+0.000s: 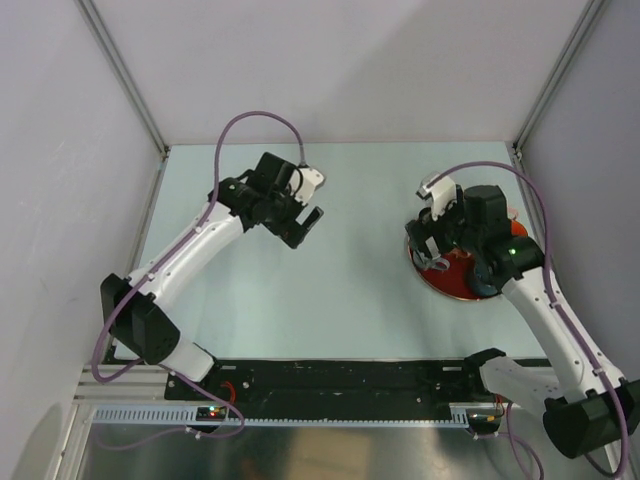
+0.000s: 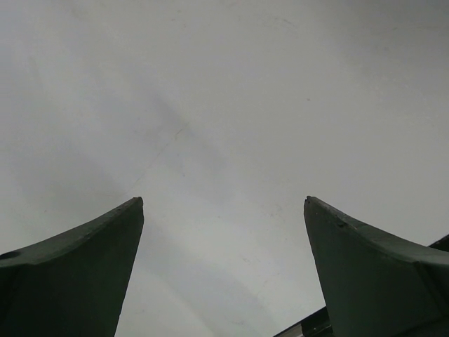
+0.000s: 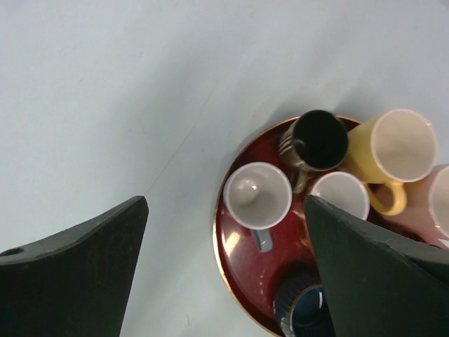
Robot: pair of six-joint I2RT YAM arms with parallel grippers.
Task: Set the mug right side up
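A round red tray (image 3: pixel 242 263) holds several mugs. A white-lined mug with a grey-blue handle (image 3: pixel 257 196), a black mug (image 3: pixel 319 139), a yellow mug (image 3: pixel 395 146) and a white mug (image 3: pixel 342 194) all show their open mouths. A ribbed dark blue mug (image 3: pixel 300 314) at the tray's near edge is partly hidden by my finger; I cannot tell which way up it stands. My right gripper (image 3: pixel 226 201) is open and empty above the tray's left rim. My left gripper (image 2: pixel 223 201) is open and empty over bare table.
A pink mug (image 3: pixel 440 200) is cut off at the right edge. In the top view the right arm hides most of the tray (image 1: pixel 456 280), which sits at the table's right side. The left gripper (image 1: pixel 311 200) hovers at centre-left. Walls enclose the table.
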